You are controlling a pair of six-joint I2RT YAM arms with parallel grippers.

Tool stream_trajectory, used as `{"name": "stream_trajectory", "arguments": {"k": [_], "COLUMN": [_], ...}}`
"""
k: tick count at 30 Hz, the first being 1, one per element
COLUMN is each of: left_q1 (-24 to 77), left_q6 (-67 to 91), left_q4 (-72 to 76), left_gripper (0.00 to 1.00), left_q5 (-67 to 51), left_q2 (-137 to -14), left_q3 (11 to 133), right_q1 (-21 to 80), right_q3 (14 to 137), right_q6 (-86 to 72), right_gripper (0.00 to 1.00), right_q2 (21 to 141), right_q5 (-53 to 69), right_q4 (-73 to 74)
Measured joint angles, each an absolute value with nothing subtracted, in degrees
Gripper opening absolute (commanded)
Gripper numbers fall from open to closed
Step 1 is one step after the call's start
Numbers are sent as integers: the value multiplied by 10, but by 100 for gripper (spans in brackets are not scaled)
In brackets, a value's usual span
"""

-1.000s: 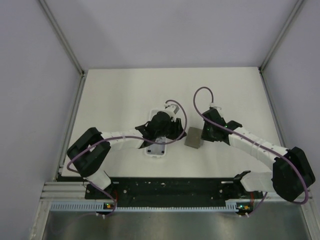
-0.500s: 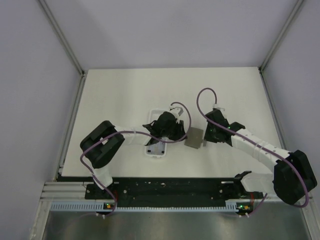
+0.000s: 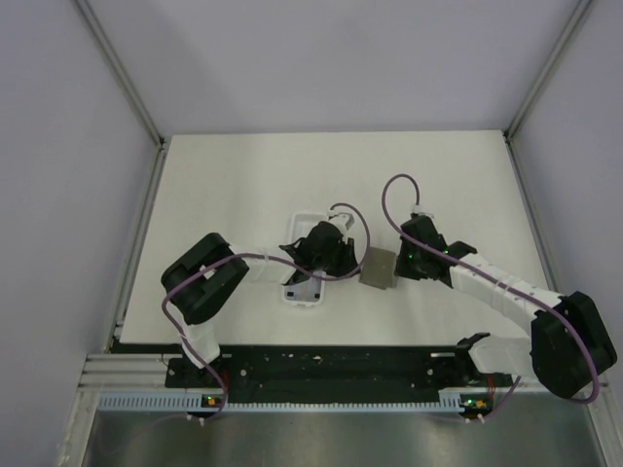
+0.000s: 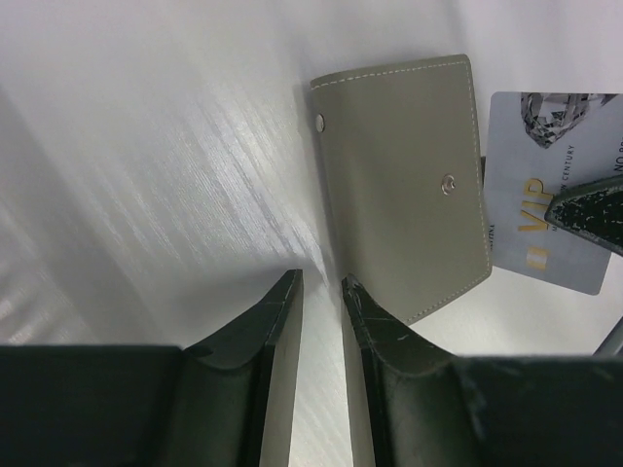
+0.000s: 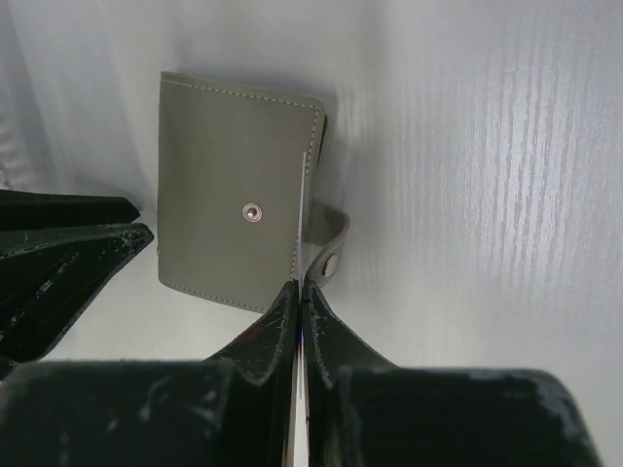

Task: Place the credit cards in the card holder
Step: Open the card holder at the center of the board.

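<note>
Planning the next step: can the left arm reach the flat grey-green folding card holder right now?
Probably yes. The card holder lies closed just ahead of the left gripper, whose slightly parted jaws hold nothing; no object sits between them.

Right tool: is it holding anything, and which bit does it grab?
Yes. The right tool is shut on a credit card, pinching its flat faces near one edge. The left tool holds nothing.
</note>
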State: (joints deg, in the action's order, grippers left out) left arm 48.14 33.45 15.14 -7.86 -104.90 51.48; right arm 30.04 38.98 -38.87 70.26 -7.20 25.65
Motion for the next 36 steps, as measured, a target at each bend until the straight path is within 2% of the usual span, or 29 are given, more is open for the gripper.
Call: {"name": "stream_trajectory", "arguments": {"k": [25, 36], "left_q1": [497, 499], "left_q6": [366, 374], "left_q4": [223, 246], "left_gripper": [27, 27], "left_q5": [-81, -81], "left_q2": [-1048, -1047], "left_q3": [474, 460], "right_q1": [298, 298], "right_q3": [359, 333], "right_q6": [-375, -375], "right_gripper": [0, 0], "right_q2": [642, 592], "right_q5": [-53, 0], "right_q4": [224, 168]}}
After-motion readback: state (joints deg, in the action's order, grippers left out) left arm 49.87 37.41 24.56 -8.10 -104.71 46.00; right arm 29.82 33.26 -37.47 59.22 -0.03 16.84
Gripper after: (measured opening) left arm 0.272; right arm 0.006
